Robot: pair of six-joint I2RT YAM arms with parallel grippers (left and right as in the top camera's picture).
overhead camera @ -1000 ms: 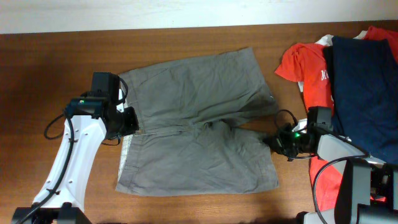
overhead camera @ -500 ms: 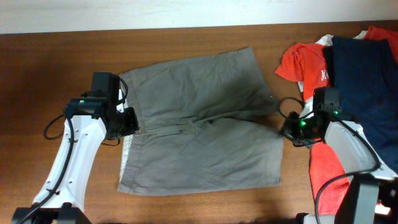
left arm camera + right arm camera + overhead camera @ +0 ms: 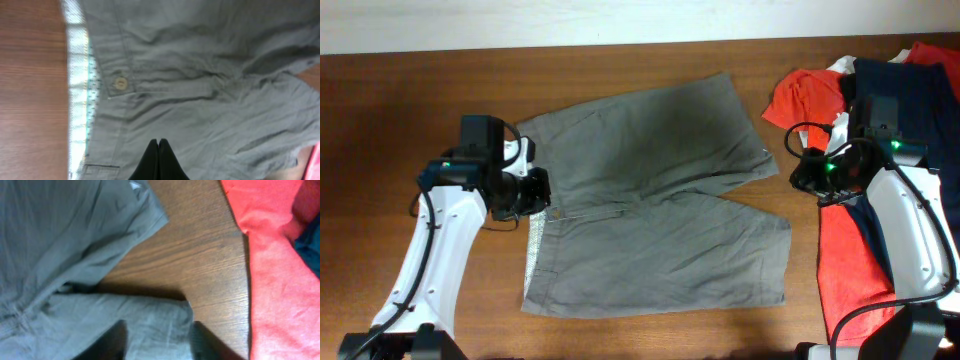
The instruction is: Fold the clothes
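Noting shorts lying flat beneath both tools: left gripper closed tight over waistband, seemingly empty; right gripper gaping empty above leg hem. Risking snagging T-shirt just beside it, dragging it along.

I find nothing I can read: no lettering, number or brand is legible on the grey-khaki woven shorts or orange-red T-shirt.
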